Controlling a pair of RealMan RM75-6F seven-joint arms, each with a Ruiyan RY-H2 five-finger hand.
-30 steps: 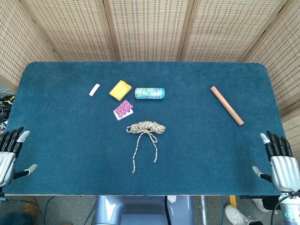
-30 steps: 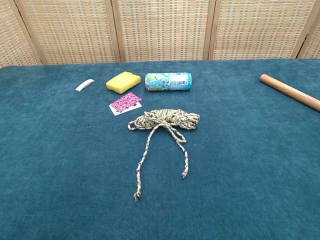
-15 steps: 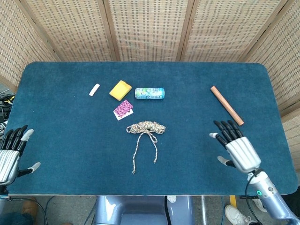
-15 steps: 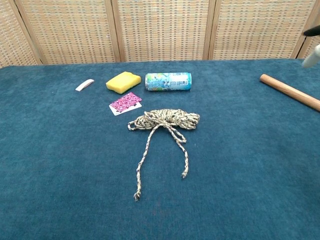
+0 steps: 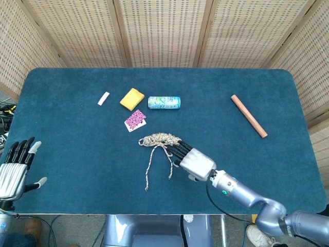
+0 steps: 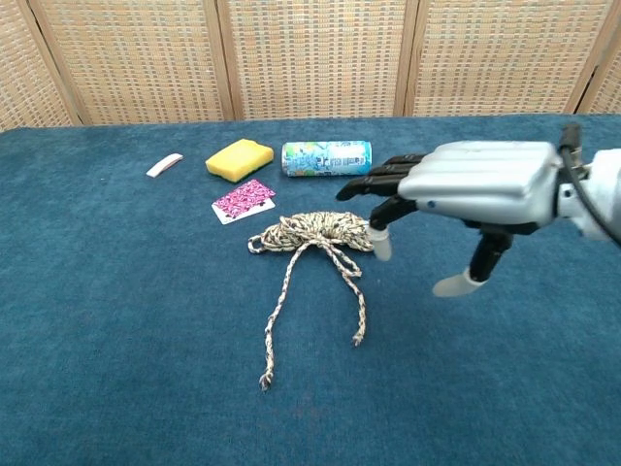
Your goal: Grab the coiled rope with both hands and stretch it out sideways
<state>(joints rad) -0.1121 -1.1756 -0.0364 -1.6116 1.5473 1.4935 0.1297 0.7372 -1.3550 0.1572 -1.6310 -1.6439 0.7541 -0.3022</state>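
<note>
The coiled rope [image 5: 160,139] [image 6: 312,233] lies in a bundle at the table's middle, two loose tails trailing toward the front edge. My right hand [image 5: 193,162] [image 6: 466,189] hovers just right of the coil, fingers apart and stretched toward it, holding nothing. In the chest view its fingertips [image 6: 361,186] hang over the coil's right end; contact does not show. My left hand [image 5: 15,168] is at the table's front left corner, fingers spread and empty, far from the rope; the chest view does not show it.
Behind the rope lie a pink patterned card [image 5: 135,120], a yellow sponge [image 5: 132,99], a lying can [image 5: 164,102] and a small white piece [image 5: 104,98]. A wooden rod [image 5: 249,116] lies at the right. Wicker screens stand behind the blue table [image 5: 61,134].
My right hand has swept from the table's front right corner leftward to the rope's right end. The left hand has barely shifted. The rope has not moved.
</note>
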